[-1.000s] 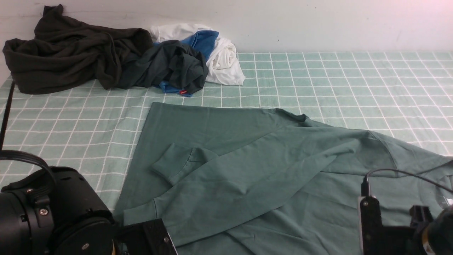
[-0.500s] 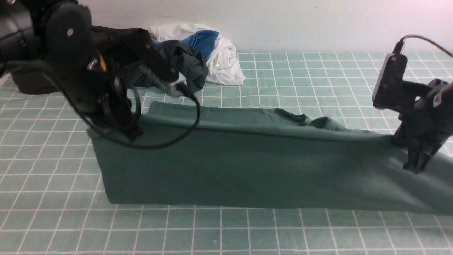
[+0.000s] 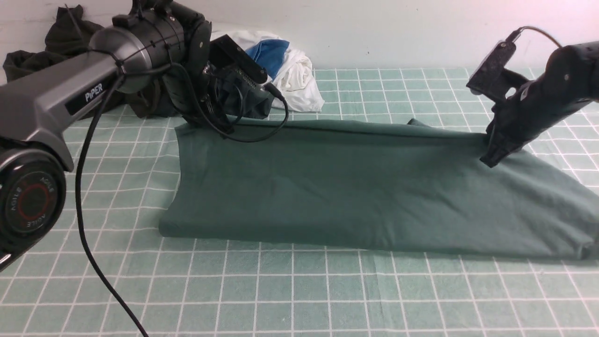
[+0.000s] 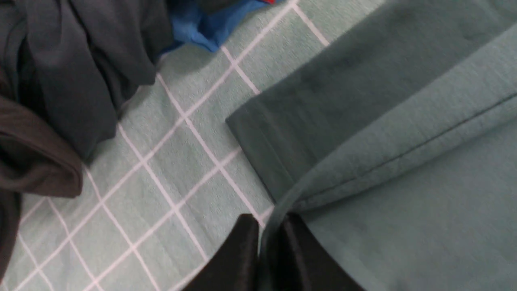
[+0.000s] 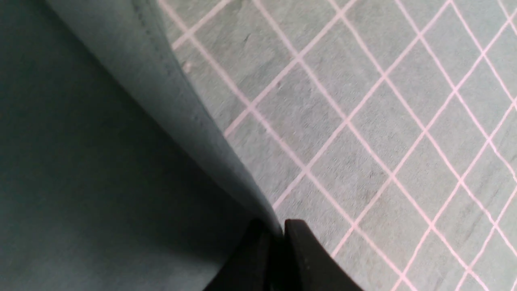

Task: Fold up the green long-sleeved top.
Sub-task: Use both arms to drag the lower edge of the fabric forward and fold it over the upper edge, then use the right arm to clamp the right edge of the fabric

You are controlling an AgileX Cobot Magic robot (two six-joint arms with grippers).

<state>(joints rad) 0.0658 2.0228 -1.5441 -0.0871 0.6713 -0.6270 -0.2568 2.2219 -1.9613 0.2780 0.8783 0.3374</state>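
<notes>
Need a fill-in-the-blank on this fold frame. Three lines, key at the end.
1. The left end effector pinches the green long-sleeved top at its far ___ corner.
2. The right end effector pinches the top's far edge near its ___ end.
3. The tablecloth under the top has ___ grid lines.

Missing words: left; right; white

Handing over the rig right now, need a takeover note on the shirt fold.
Left gripper: shut on the far edge of the green long-sleeved top.
Right gripper: shut on the same edge, other end.
Top: on the checked tablecloth, being doubled lengthwise, fold nearest the robot.
Under way: lengthwise fold.
Left: let go, then likely fold crosswise.
</notes>
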